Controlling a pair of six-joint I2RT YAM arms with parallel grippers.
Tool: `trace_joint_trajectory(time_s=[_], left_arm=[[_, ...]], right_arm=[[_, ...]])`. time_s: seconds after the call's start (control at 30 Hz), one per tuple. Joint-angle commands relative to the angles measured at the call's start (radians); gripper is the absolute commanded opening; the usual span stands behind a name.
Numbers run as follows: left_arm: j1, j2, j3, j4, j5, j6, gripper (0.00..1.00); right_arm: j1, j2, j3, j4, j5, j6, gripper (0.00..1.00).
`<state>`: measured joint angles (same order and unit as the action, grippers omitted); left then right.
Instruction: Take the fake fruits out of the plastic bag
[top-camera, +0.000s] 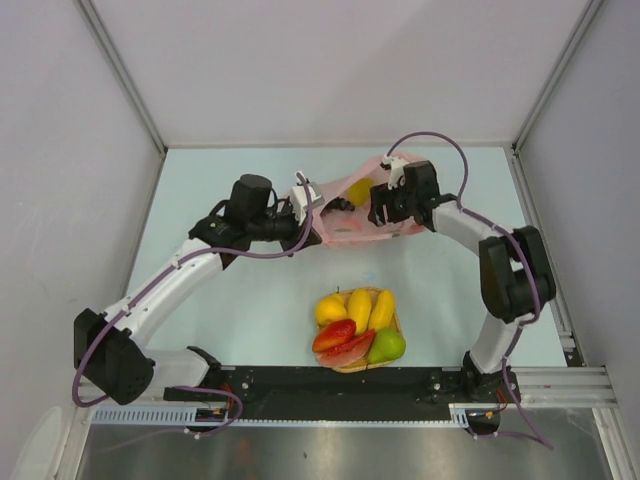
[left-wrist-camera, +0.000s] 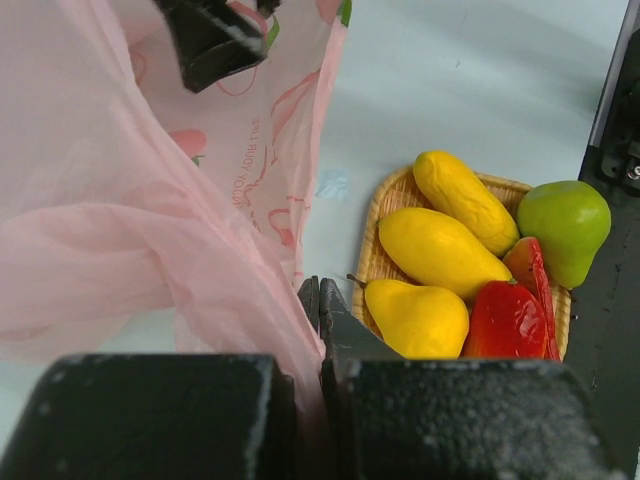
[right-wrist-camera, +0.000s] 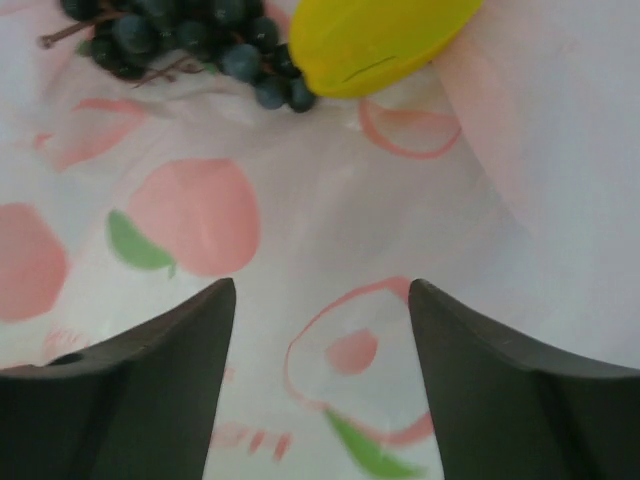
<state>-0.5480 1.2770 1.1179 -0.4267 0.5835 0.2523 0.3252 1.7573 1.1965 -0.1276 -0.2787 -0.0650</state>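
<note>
While my left end effector (left-wrist-camera: 318, 300) pinches the plastic bag (left-wrist-camera: 120, 200), my right end effector (right-wrist-camera: 320, 290) hangs released near the grape bunch (right-wrist-camera: 190, 35).

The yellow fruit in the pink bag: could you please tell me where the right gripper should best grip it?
Probably across the smooth middle of the yellow fruit, approaching straight ahead with the right gripper, which is open: the fruit lies uncovered on the plastic bag, and the grape bunch crowds its left end.
</note>
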Motion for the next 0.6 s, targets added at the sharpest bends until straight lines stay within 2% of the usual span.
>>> trace_joint_trajectory(time_s=[0.0, 0.1, 0.13, 0.23, 0.33, 0.57], left_arm=[[-0.013, -0.01, 0.019, 0.022, 0.035, -0.001, 0.0], [-0.017, -0.002, 0.023, 0.017, 0.035, 0.005, 0.0], [-0.018, 0.002, 0.023, 0.013, 0.035, 0.005, 0.0], [-0.023, 0.012, 0.025, 0.002, 0.036, 0.008, 0.0], [-0.03, 0.021, 0.034, -0.012, 0.035, 0.011, 0.0], [-0.033, 0.039, 0.043, -0.038, 0.027, 0.016, 0.0]], right_arm=[[-0.002, 0.135, 0.119, 0.082, 0.04, 0.234, 0.78], [-0.003, 0.201, 0.199, 0.103, -0.01, 0.307, 0.83], [-0.003, 0.215, 0.218, 0.106, -0.01, 0.326, 0.88], [-0.005, 0.281, 0.288, 0.106, 0.007, 0.402, 0.95], [-0.009, 0.361, 0.356, 0.117, -0.013, 0.476, 1.0], [-0.005, 0.57, 0.561, 0.121, 0.026, 0.539, 1.0]])
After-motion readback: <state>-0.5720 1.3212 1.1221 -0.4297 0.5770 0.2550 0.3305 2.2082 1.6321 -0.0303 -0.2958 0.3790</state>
